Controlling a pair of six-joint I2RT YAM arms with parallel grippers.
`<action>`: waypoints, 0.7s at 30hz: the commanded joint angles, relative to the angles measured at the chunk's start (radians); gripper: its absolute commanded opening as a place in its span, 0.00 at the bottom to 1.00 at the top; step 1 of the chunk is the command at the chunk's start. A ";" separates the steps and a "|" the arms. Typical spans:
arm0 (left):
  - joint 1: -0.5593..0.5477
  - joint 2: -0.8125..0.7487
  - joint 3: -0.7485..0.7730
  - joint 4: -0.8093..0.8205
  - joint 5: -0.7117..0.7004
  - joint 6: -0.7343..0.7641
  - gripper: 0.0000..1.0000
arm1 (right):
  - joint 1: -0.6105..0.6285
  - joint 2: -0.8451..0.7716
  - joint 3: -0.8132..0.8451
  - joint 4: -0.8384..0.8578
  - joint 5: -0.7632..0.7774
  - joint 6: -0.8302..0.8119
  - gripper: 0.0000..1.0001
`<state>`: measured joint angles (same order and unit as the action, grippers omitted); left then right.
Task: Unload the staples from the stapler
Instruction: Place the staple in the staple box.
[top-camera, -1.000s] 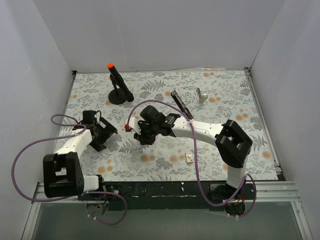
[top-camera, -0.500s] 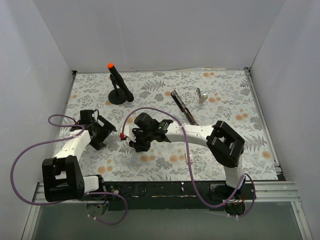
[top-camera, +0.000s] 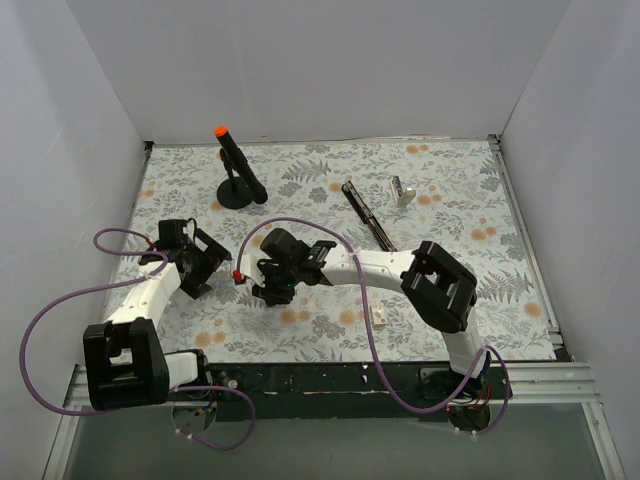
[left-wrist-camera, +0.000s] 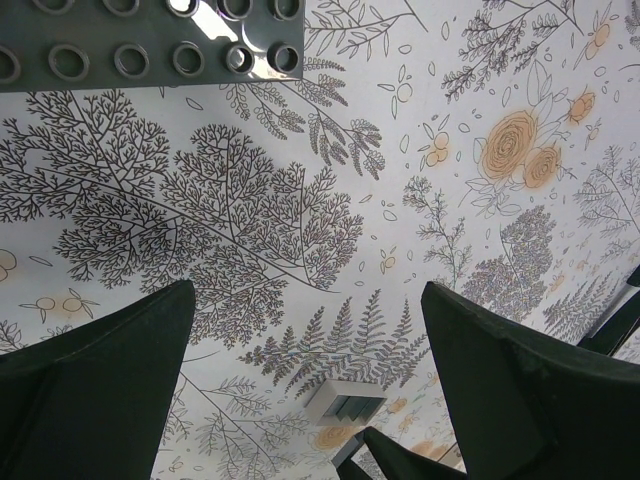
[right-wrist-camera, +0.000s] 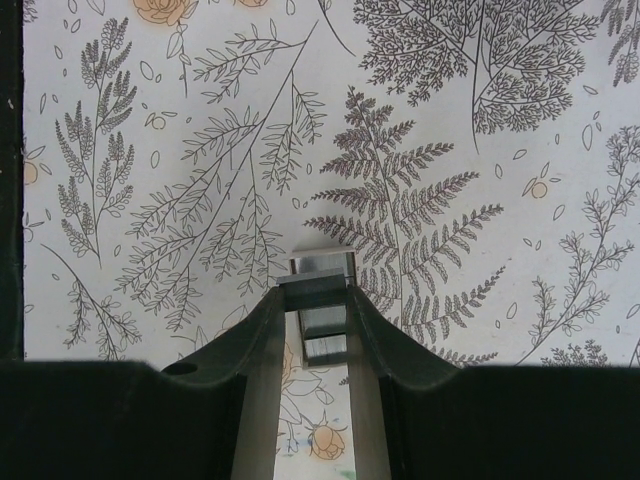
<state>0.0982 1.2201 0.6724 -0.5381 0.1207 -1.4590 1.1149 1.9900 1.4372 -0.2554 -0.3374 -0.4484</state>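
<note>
Item: stapler (top-camera: 367, 215), slim black bar, lying flat on the floral table cover (top-camera: 480, 260) at far right of centre, well apart from both grippers, with a small silvery upright piece (top-camera: 402, 190) just to its right. Hazards, as judged: the silvery metal strip (right-wrist-camera: 322, 262) carried by the right gripper (right-wrist-camera: 315, 296), probably a stick of staples, is gripped only at its near end, with its far end jutting past the fingertips; a slack grip or a quick swing could tip it out or break it into loose staples on the busy pattern, where they would be hard to find. Whether more staples are left in the stapler cannot be told from here, so the unloading may be unfinished. Right gripper: set over the middle of the table, left of the stapler; jaws drawn almost together, pinching the strip across its width, both pads touching its sides, the strip held clear above the cover. Left gripper (left-wrist-camera: 307, 292): at the left side of the table; fingers spread wide, nothing between them, touching nothing, only bare cover below. Other articles: a small white block (left-wrist-camera: 345, 400) on the cover beyond the left fingertips; a grey studded plate (left-wrist-camera: 150, 40) at the upper edge of the left wrist view; a black post with orange tip (top-camera: 236, 168) on a round base, far left.
</note>
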 joint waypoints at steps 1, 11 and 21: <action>0.001 -0.027 0.003 0.010 -0.006 0.000 0.98 | 0.008 0.020 0.045 0.002 0.009 -0.007 0.29; 0.003 -0.033 0.004 0.010 -0.006 0.000 0.98 | 0.011 0.041 0.049 -0.007 0.034 -0.003 0.29; 0.001 -0.033 0.003 0.007 -0.007 -0.001 0.98 | 0.017 0.061 0.061 -0.012 0.034 0.011 0.30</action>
<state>0.0982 1.2190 0.6724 -0.5381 0.1204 -1.4590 1.1233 2.0415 1.4517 -0.2657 -0.3084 -0.4450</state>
